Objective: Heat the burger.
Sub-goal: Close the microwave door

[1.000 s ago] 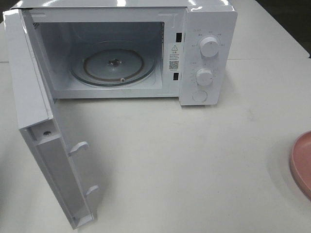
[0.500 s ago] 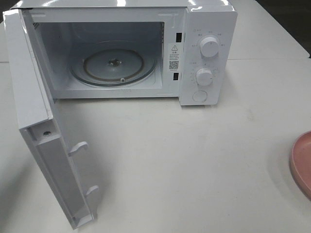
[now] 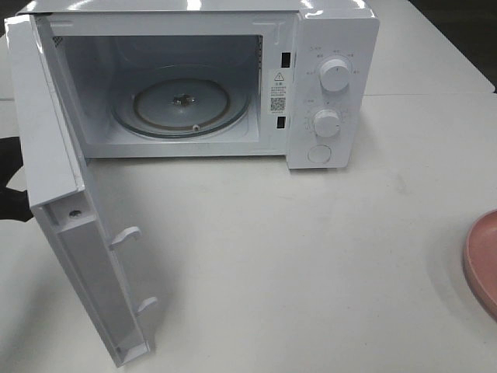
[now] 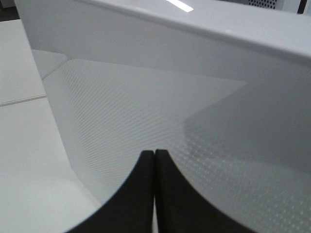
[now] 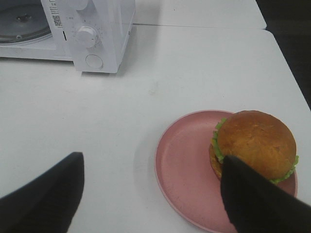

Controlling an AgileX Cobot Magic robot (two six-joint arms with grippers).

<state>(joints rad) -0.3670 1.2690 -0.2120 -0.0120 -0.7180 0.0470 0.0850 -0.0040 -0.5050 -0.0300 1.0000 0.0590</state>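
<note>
Left claw [image 4: 154, 160] pressed together, empty, right up against the outer face of the open microwave door [image 3: 70, 256]. Right claw [image 5: 150, 194] spread wide, hovering above the tabletop [image 5: 146, 82]. Burger [image 5: 255, 144] sits on the pink plate [image 5: 182, 165], at 3 o'clock from the microwave [image 3: 326, 47], well apart. Glass turntable [image 3: 182, 101] bare.

The microwave [image 3: 326, 85] wore glossy white plastic; its turntable [image 3: 182, 101] was clear glass. The burger [image 5: 255, 143] bun shone, the pink plate [image 5: 187, 179] looked matt, perhaps plastic.
</note>
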